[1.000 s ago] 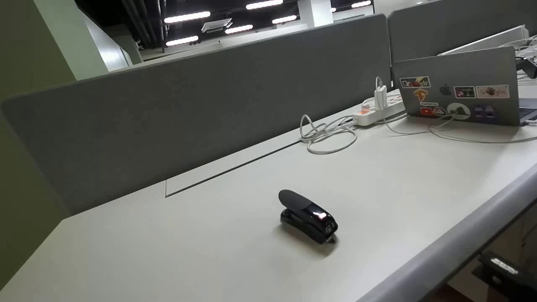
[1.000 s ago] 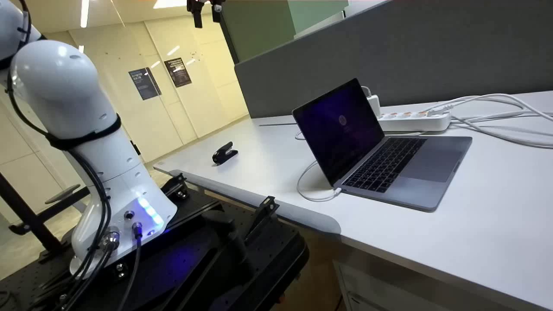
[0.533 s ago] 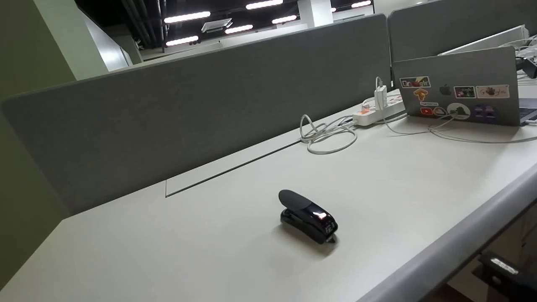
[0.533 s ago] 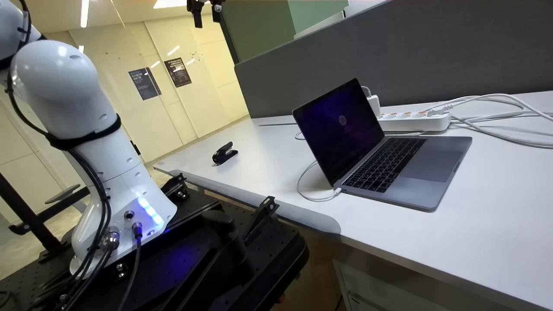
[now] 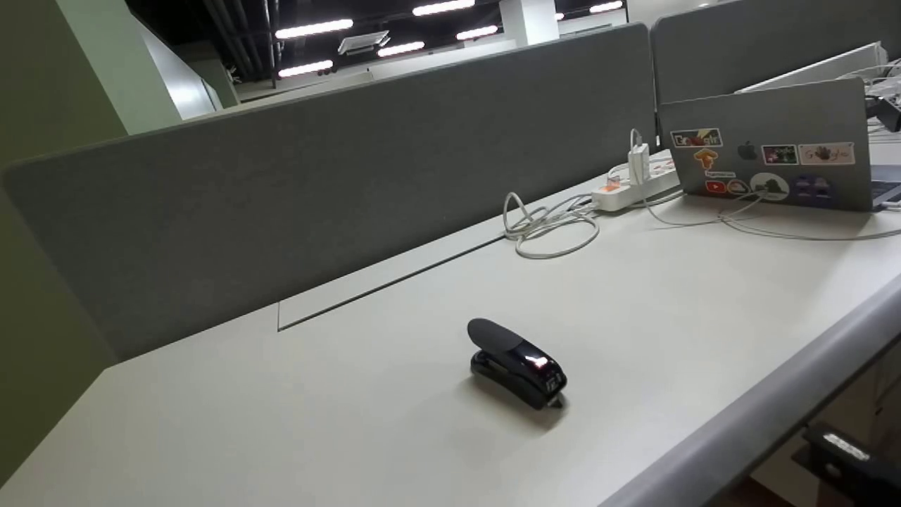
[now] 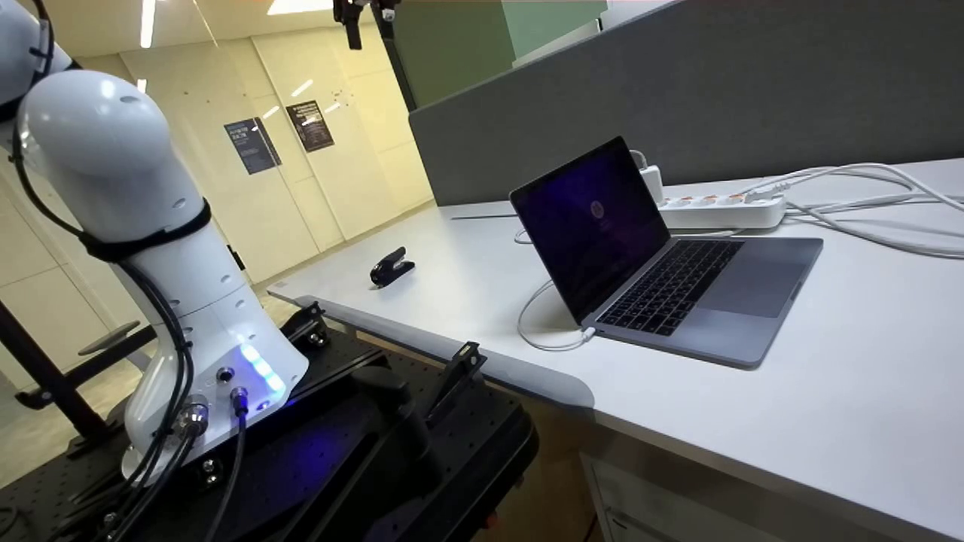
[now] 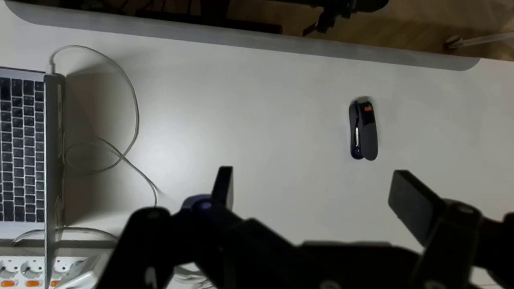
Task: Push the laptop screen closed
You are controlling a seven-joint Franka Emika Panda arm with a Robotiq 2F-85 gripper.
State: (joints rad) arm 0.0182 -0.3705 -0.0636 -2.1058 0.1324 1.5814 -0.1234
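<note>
- Black two-fingered gripper (image 7: 313,182) is spread wide apart.
- If the thin, rectangular, grey-silver laptop screen (image 5: 778,134) is pushed too low, sliding may be caused instead of folding.

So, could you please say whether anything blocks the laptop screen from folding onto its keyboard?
Nothing visible does: in an exterior view, no object shows between the laptop screen and the keyboard. The white cable plugs in at the side, outside the fold.

The rounded arm (image 6: 139,188) is white — black strap (image 6: 154,242), black cables (image 6: 184,350), black gripper (image 7: 314,188), blue light (image 6: 262,367).
</note>
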